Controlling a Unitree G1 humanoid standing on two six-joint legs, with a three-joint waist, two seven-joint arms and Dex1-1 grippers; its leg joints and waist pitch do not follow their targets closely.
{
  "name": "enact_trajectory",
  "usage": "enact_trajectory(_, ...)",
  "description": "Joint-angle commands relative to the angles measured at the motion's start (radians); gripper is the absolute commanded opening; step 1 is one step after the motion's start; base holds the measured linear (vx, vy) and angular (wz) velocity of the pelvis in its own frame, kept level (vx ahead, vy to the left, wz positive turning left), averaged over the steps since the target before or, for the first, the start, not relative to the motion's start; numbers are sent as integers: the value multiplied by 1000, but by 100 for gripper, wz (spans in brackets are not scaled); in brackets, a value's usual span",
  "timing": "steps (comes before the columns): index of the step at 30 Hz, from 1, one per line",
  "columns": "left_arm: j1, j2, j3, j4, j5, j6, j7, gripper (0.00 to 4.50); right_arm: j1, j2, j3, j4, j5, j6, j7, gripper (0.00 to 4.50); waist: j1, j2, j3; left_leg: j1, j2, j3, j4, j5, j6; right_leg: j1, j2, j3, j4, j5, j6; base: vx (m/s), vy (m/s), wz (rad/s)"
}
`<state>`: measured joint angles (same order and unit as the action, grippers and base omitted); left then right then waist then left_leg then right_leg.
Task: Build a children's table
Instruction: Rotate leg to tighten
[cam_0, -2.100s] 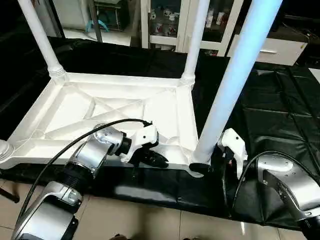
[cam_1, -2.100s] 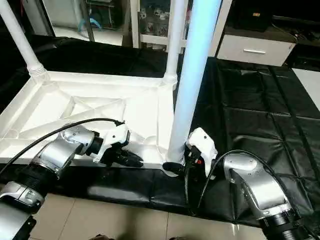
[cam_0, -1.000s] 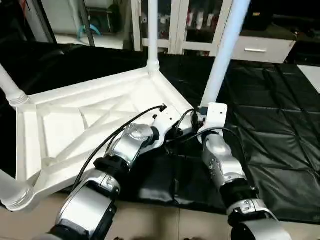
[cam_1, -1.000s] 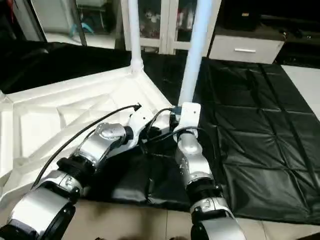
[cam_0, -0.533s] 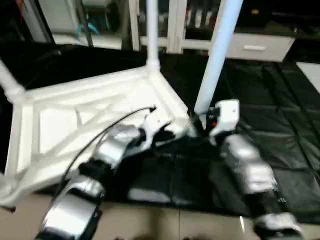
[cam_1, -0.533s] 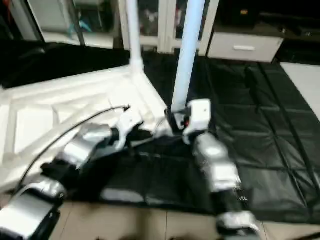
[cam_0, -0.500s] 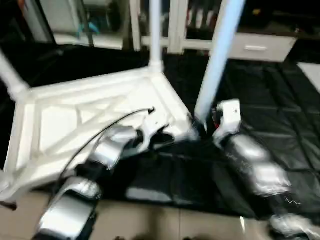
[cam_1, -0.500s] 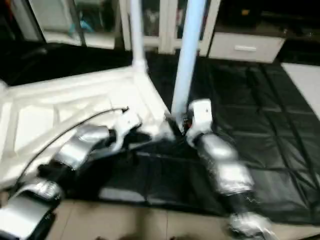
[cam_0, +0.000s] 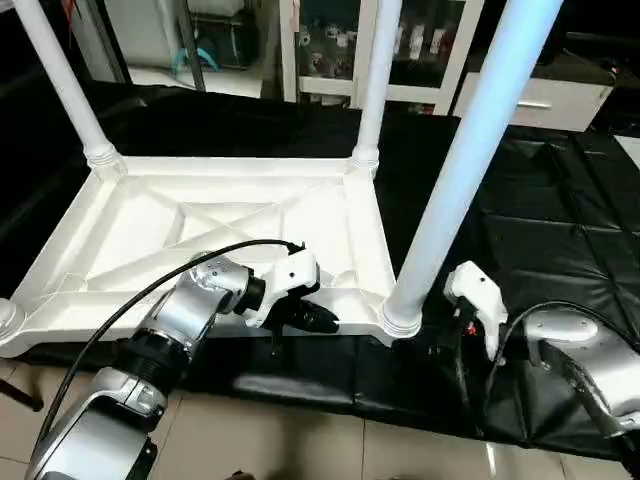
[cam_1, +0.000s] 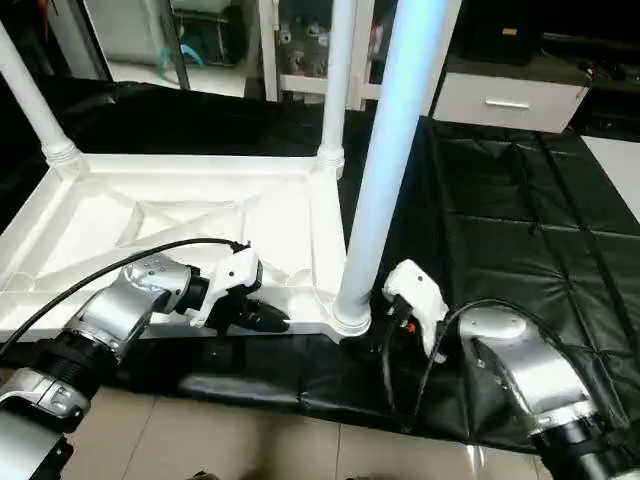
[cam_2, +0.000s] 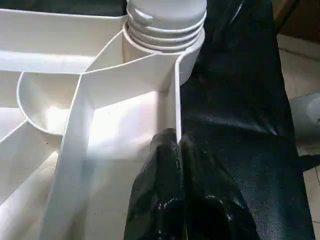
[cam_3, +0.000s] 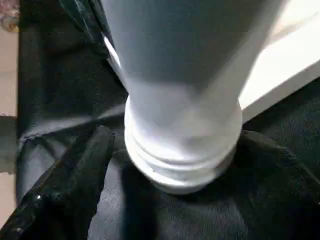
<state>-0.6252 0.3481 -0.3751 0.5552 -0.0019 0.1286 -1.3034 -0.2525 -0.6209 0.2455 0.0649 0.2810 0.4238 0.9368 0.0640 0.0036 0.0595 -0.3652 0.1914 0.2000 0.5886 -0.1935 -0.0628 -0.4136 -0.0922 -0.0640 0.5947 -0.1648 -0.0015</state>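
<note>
White plastic rectangular table top (cam_0: 200, 225) lies upside down, X-ribbed underside up, on a black quilted mat (cam_0: 560, 230) over a work table. White tapered tube legs stand in its corner sockets: one at 11 o'clock (cam_0: 62, 85), one at 12 (cam_0: 372, 75), and the near leg (cam_0: 450, 190) at approx. 4 o'clock of the top. Left gripper (cam_2: 177, 150) has its black fingers pinched together on the top's near rim wall, just beside the near leg's socket (cam_2: 165, 37). Right gripper (cam_3: 165, 150) stands wide, fingers (cam_3: 75, 170) either side of the near leg's ribbed base, apart from it. White cabinet w/ drawer (cam_0: 540, 100) at 1 o'clock, well behind.
</note>
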Motion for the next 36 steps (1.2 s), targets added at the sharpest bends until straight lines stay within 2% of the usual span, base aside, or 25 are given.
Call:
enact_trajectory(1,4,-3,-51,15,39,6,-11,0,-23,22,7,13,-11,-15,-21,406,-1,-5,-58,9,42,-19,-73,-216,45,49,-54,46,-70,-241,-232,0,0,0)
enact_trajectory(5,1,-3,-48,20,44,2,-3,0,-41,58,-13,30,-10,-23,-41,406,-2,-5,-59,9,42,-18,-73,-212,47,50,-53,45,-66,-204,-246,0,0,0)
enact_trajectory(11,5,-2,-50,12,46,9,2,0,-54,82,-12,42,-5,-22,-35,406,-5,-6,-56,10,41,-19,-74,-240,41,50,-55,45,-74,-272,-228,0,0,0)
enact_trajectory(13,6,-1,-49,12,46,11,6,0,-56,87,-6,51,-8,-19,-20,371,-5,-6,-56,10,41,-19,-74,-238,39,49,-54,46,-74,-273,-224,0,0,0)
enact_trajectory(14,7,-1,-48,10,45,12,7,0,-55,87,-5,51,-8,-21,-15,368,-3,-19,-58,7,41,-20,-73,-225,45,52,-57,45,-70,-275,-221,0,0,0)
enact_trajectory(16,9,1,-47,6,44,14,8,0,-51,84,-6,49,-5,-25,-5,354,-3,-13,-57,9,43,-20,-74,-221,46,49,-57,45,-72,-281,-218,0,0,0)
enact_trajectory(17,9,1,-47,5,44,14,8,0,-51,84,-7,49,-5,-25,-4,346,-4,-14,-56,9,43,-20,-75,-228,44,48,-55,45,-73,-283,-217,0,0,0)
enact_trajectory(18,13,2,-45,2,43,16,9,0,-43,81,-10,46,-3,-30,8,342,-5,-21,-56,8,42,-19,-74,-229,45,49,-55,45,-73,-284,-215,0,0,0)
enact_trajectory(20,15,4,-44,0,42,17,9,0,-39,81,-11,45,-2,-32,13,332,-4,-16,-55,9,43,-20,-75,-231,45,47,-57,46,-73,-288,-215,0,0,0)
enact_trajectory(29,27,0,-46,-9,39,21,13,0,-7,99,-40,29,15,-50,-1,308,-6,-16,-53,8,42,-20,-76,-235,46,48,-55,45,-73,-277,-218,0,0,0)
enact_trajectory(30,26,-3,-46,-7,37,21,13,0,-2,103,-40,27,15,-52,-1,307,-8,-9,-53,9,42,-19,-76,-247,42,46,-54,46,-76,-280,-217,0,0,0)
enact_trajectory(32,26,-5,-46,-5,35,22,12,0,5,110,-41,24,15,-56,0,306,-8,-12,-53,9,41,-20,-77,-254,40,47,-54,46,-76,-285,-218,0,0,0)
enact_trajectory(33,25,-7,-45,-4,33,23,12,0,10,117,-46,23,22,-56,-2,304,-8,-8,-53,10,42,-20,-77,-262,37,46,-54,46,-78,-289,-217,0,0,0)
enact_trajectory(34,25,-9,-44,-4,31,25,12,0,13,124,-50,23,27,-56,-5,303,-8,-10,-53,10,42,-21,-78,-264,35,47,-55,45,-77,-288,-218,0,0,0)
enact_trajectory(36,25,-13,-43,0,30,25,17,0,20,159,-68,31,46,-53,-24,302,-8,-6,-51,10,42,-21,-79,-271,33,46,-54,45,-79,-289,-218,0,0,0)
